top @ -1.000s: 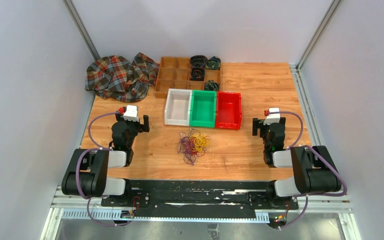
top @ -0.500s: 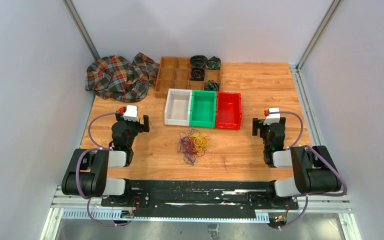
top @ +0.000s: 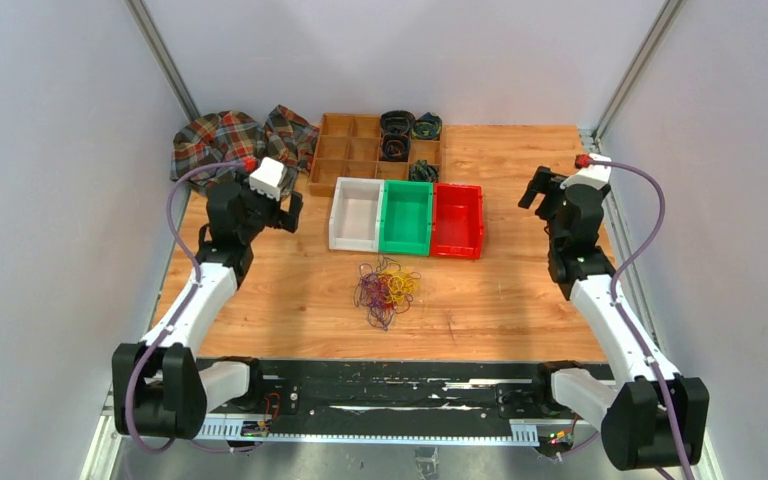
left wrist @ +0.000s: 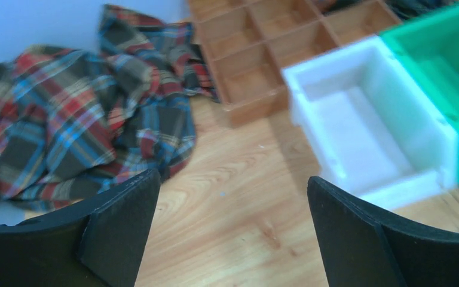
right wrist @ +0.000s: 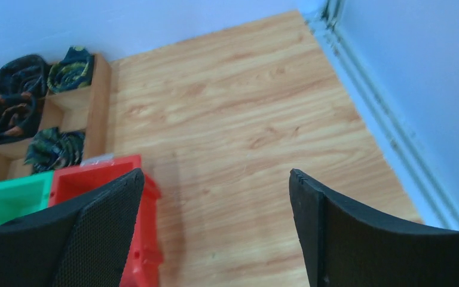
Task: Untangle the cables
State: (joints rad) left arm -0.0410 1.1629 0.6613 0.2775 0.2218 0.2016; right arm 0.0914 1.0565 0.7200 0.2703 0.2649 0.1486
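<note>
The cables (top: pixel 388 290) lie as one tangle of yellow, red and dark purple strands on the worktop (top: pixel 500 300), about midway between my two arm bases and just short of the bins. I cannot count the single strands. Bare wood surrounds the tangle on the left, right and near sides. The worktop's near edge meets the black mounting rail, and grey walls close both sides.

Behind the tangle stand three bins touching side by side: one white bin (top: pixel 356 214), one green bin (top: pixel 406 217) and one red bin (top: pixel 458 220). The left gripper (top: pixel 286 218) hangs above the wood left of the white bin, its jaws spread wide with nothing between them in the left wrist view (left wrist: pixel 232 200). The right gripper (top: pixel 543 190) hangs right of the red bin over a broad bare stretch, equally wide and holding nothing (right wrist: pixel 215 203).

Farthest away are one wooden divider tray (top: pixel 345 150) holding four dark rolls (right wrist: pixel 21 69) and one plaid cloth (top: pixel 230 150) in the left corner.

Against half a second ago, both arms have risen and reached farther from their bases, while the tangle has not shifted.
</note>
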